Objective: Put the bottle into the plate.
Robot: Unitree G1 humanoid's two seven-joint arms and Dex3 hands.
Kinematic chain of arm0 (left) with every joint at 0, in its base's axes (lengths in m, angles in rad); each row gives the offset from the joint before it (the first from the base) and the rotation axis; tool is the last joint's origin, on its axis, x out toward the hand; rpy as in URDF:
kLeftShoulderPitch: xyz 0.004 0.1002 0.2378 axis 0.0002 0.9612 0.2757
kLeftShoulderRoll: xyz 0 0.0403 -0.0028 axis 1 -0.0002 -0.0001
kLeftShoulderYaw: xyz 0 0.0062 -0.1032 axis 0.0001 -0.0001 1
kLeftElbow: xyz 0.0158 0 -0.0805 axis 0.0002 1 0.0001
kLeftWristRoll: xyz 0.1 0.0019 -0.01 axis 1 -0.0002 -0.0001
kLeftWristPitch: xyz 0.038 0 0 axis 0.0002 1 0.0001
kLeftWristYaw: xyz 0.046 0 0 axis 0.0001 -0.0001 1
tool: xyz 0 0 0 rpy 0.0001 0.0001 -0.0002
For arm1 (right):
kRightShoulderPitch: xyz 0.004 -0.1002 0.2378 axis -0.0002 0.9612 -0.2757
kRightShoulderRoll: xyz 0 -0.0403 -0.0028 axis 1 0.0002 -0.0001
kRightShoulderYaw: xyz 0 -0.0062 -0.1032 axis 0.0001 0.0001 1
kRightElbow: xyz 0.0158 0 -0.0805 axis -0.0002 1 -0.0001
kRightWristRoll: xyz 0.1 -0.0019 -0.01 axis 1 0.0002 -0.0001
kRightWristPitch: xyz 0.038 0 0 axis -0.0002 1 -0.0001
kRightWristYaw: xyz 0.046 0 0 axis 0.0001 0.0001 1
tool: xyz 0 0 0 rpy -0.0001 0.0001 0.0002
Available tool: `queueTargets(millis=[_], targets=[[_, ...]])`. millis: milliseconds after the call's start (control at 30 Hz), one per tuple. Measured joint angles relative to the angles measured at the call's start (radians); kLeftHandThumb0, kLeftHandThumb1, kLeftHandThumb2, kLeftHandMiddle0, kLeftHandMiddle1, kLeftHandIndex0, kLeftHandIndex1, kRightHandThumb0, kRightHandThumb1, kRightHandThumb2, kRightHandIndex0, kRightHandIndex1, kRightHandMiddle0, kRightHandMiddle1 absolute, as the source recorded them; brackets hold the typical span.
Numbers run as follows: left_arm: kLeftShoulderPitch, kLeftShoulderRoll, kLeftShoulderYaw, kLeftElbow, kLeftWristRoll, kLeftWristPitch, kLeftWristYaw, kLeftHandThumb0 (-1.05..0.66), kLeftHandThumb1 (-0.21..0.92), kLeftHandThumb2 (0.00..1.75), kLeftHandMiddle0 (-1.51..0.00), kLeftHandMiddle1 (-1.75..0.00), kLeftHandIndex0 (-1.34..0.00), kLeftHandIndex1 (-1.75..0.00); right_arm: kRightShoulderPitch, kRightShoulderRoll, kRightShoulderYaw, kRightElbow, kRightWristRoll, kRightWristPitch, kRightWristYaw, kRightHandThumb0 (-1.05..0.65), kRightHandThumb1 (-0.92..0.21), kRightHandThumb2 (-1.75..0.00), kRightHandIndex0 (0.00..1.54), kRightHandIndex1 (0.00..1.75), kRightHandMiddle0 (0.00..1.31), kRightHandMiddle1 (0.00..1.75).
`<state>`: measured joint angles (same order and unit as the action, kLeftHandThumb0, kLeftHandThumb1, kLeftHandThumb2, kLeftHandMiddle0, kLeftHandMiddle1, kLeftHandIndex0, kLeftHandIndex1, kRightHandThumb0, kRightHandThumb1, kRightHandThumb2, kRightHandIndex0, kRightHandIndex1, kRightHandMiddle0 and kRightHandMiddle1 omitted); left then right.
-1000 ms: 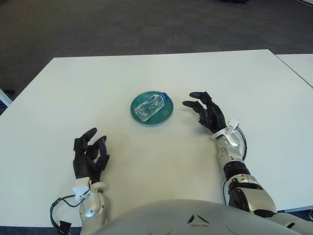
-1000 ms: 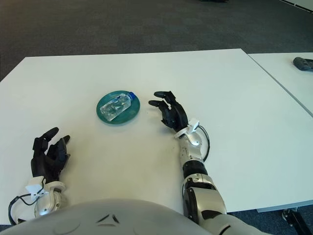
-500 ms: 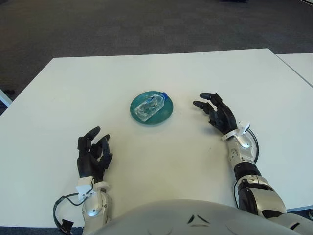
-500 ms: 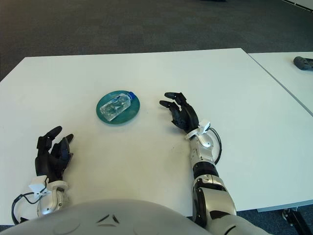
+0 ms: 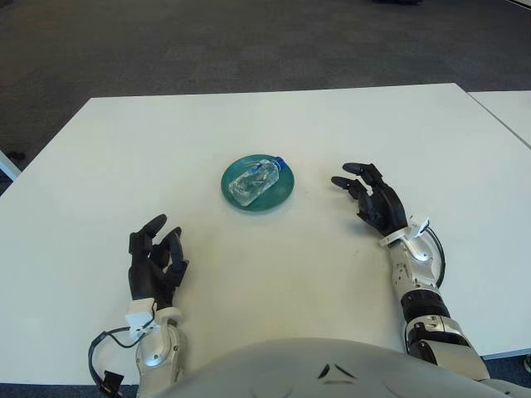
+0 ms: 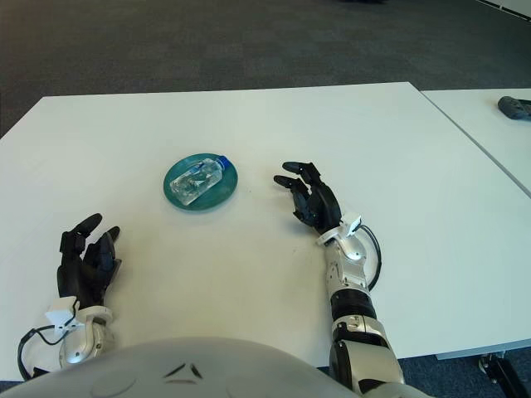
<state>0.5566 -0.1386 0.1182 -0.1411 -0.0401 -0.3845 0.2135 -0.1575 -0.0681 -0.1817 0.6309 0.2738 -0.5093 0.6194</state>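
Note:
A clear plastic bottle with a blue cap lies on its side in the teal plate near the middle of the white table. My right hand hovers to the right of the plate, apart from it, fingers spread and empty. Near the table's front edge on the left is my left hand, fingers relaxed, holding nothing.
The white table spreads wide around the plate. A second white table stands at the right with a narrow gap between. A dark object lies on that table. Dark carpet is beyond the far edge.
My right hand has drawn back from the plate, moving right and toward me. The left hand shifted only slightly. The bottle stays in the plate.

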Motion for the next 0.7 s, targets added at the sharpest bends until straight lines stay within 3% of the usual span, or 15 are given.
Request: queueTargets(millis=[700], targets=[[0.000,-0.001,0.000,-0.006,-0.013,0.009,-0.019,-0.63,0.92,0.54,-0.46,-0.63,-0.19,-1.01,0.013,0.014,-0.008,-0.020,0.036,0.023,0.030,-0.68,-0.78,-0.68,0.42,0.76,0.10,1.07]])
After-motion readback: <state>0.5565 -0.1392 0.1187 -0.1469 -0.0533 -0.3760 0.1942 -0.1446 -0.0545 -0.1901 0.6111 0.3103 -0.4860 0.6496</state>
